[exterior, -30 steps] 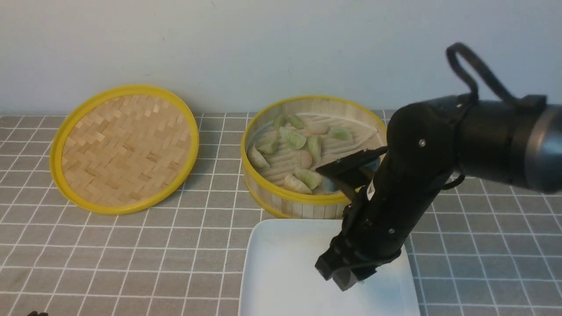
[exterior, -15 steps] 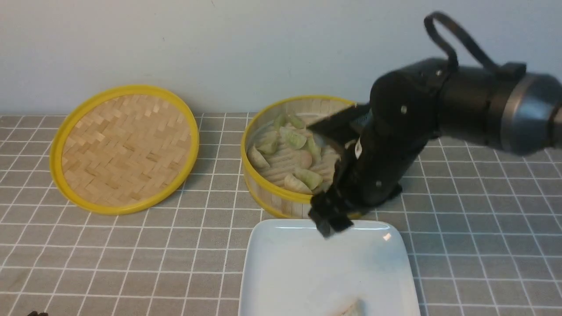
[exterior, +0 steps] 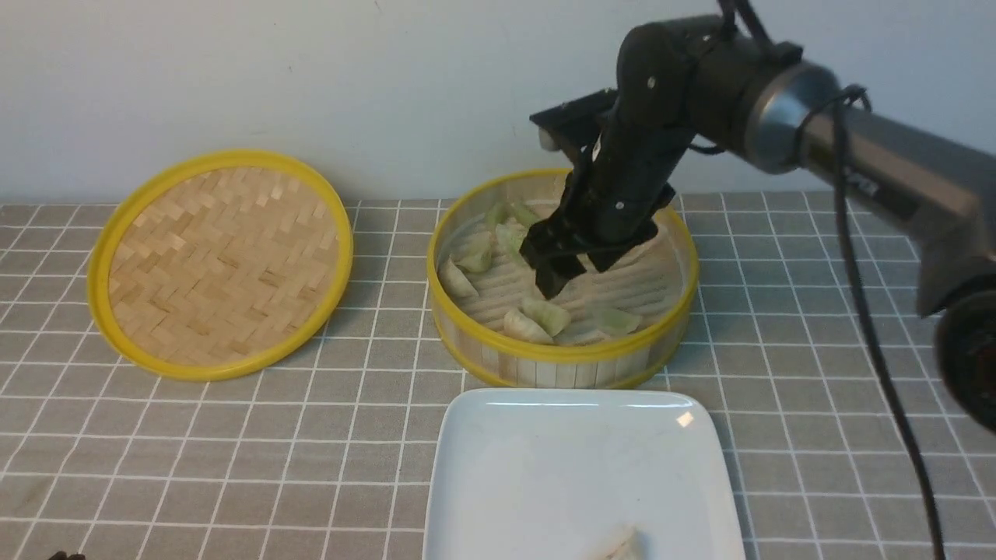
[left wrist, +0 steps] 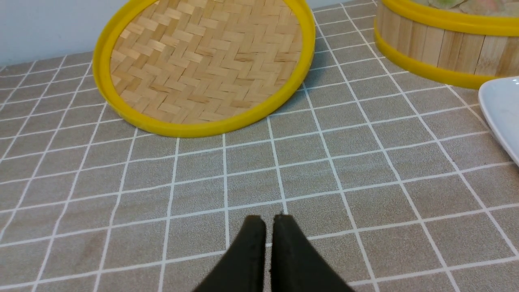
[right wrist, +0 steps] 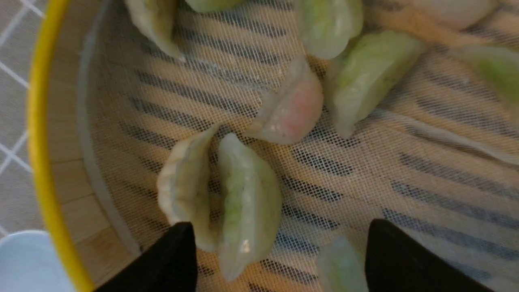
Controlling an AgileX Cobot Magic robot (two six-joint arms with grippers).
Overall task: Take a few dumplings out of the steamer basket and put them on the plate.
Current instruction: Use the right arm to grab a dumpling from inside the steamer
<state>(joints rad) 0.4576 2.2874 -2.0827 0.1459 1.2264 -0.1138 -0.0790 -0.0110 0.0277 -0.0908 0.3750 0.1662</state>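
The steamer basket (exterior: 467,342) stands at the table's middle back with several pale green and pinkish dumplings (exterior: 545,314) on its floor. The white plate (exterior: 545,467) lies in front of it, with one dumpling (exterior: 620,544) at its near edge. My right gripper (exterior: 566,272) hangs open inside the basket, just above the dumplings. In the right wrist view its fingers (right wrist: 174,259) straddle a green dumpling (right wrist: 247,202) beside a pale one (right wrist: 182,186); a pink one (right wrist: 290,109) lies farther on. My left gripper (left wrist: 267,219) is shut and empty over the cloth.
The flat woven lid (exterior: 222,260) with a yellow rim leans against the back wall at the left; it also shows in the left wrist view (left wrist: 202,61). A grey checked cloth (exterior: 233,451) covers the table. The right arm reaches in from the right, over the basket's far rim.
My right gripper has risen from the plate and swung back into the basket. One dumpling now lies on the plate's near edge. The left gripper has not visibly moved.
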